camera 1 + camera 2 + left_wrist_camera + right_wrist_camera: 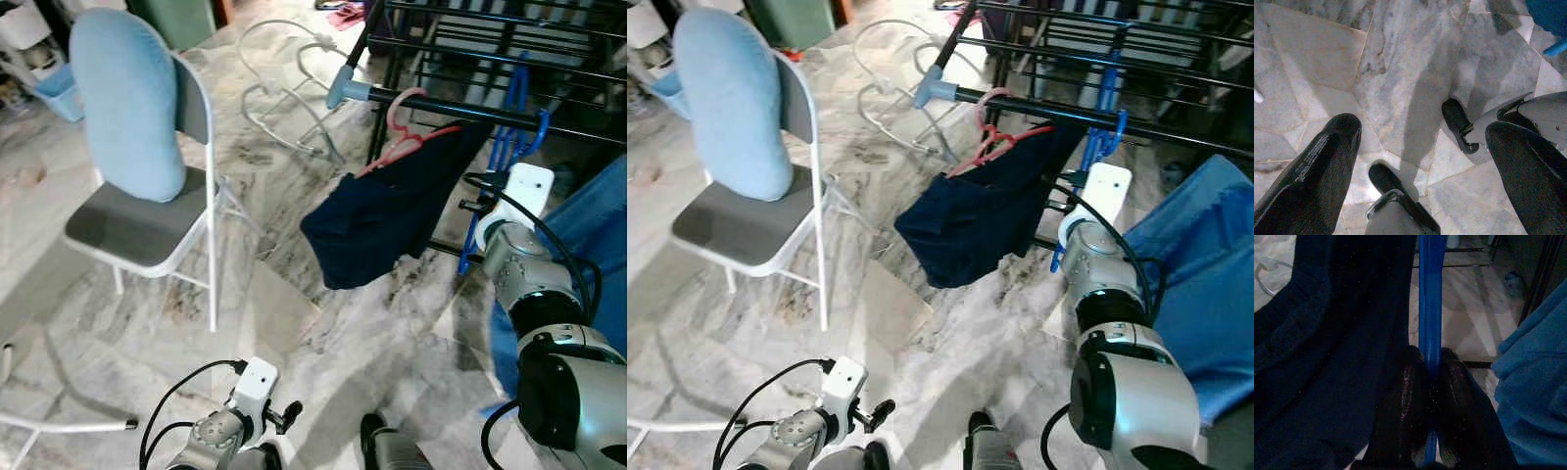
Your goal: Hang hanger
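You are standing before the black drying rack (470, 49), which is spanning the upper right of the head views, with its front bar (460, 111) running across just above your raised right arm. A folding chair (147, 235) with a light blue cushion (127, 103) is sitting well apart on your left, on the marble floor (294, 323), and a bright blue cloth (598, 225) is draping down at your far right. On the bar, a dark navy garment (382, 220) is already hanging from a pink hanger (402, 142), so that one appears settled. The blue hanger (509, 137) is the piece in hand: its hook is looping over the front bar just beside the navy garment, while its lower part is running down toward your right wrist. In the right wrist view your right gripper (1430, 382) is pressing its fingers together on the blue hanger's straight shaft, with the navy cloth close alongside. I would judge the hanging nearly done: the hook looks seated, and what is remaining is to let go and draw the arm clear without dragging the hanger off. Your left gripper (1420, 161) is hanging idle over the floor with its fingers spread wide apart.
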You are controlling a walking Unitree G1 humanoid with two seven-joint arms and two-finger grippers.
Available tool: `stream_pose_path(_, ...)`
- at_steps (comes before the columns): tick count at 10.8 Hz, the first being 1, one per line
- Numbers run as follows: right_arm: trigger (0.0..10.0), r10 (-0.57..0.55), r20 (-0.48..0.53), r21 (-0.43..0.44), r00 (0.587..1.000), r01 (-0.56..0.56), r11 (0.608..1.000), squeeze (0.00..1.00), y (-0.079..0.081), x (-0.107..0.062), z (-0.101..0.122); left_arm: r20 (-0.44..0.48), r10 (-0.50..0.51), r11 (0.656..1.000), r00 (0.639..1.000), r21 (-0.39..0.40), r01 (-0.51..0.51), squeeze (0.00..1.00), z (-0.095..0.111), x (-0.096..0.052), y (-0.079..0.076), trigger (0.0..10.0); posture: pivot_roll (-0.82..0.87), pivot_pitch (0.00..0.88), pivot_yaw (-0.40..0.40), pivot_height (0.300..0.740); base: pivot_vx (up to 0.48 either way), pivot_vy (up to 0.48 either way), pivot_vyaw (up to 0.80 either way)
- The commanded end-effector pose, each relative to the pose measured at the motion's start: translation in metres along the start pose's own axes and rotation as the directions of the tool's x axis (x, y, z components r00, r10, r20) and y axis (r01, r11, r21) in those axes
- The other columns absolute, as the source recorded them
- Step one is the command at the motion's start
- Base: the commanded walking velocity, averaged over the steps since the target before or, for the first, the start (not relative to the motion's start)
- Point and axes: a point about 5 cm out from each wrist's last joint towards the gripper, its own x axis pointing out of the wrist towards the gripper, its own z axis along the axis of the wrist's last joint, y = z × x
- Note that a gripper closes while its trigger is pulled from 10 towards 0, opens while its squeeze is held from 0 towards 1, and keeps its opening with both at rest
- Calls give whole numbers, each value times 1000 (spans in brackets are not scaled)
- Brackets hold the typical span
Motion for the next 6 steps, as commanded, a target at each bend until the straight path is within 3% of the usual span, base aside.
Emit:
stream_pose_path(1, 10000, -13, -83, 30, 996, 16, 999, 294, -3, -1, -19, -47, 6, 1000, 999, 1, -6, 0, -13, -5, 2, 10000, -55, 225, 120, 740, 0, 0, 0)
stream_pose_path(2, 10000, -8, -80, 56, 997, 12, 998, 1000, -3, -1, -20, -50, 1, 1000, 999, 7, -1, 0, -13, -5, 1, 10000, -55, 225, 120, 740, 0, 0, 0)
stream_pose_path(4, 10000, 8, -58, 31, 998, -6, 1000, 1000, -2, -1, -19, -48, 2, 1000, 999, 9, -1, 0, -12, -4, 1, 10000, -58, 222, 120, 740, 0, 0, 0)
stream_pose_path(6, 10000, 25, 45, -145, 999, -18, 989, 1000, -4, -5, -21, -31, 9, 1000, 999, -2, -9, 0, -10, -4, 1, 10000, -60, 215, 108, 740, 0, 0, 0)
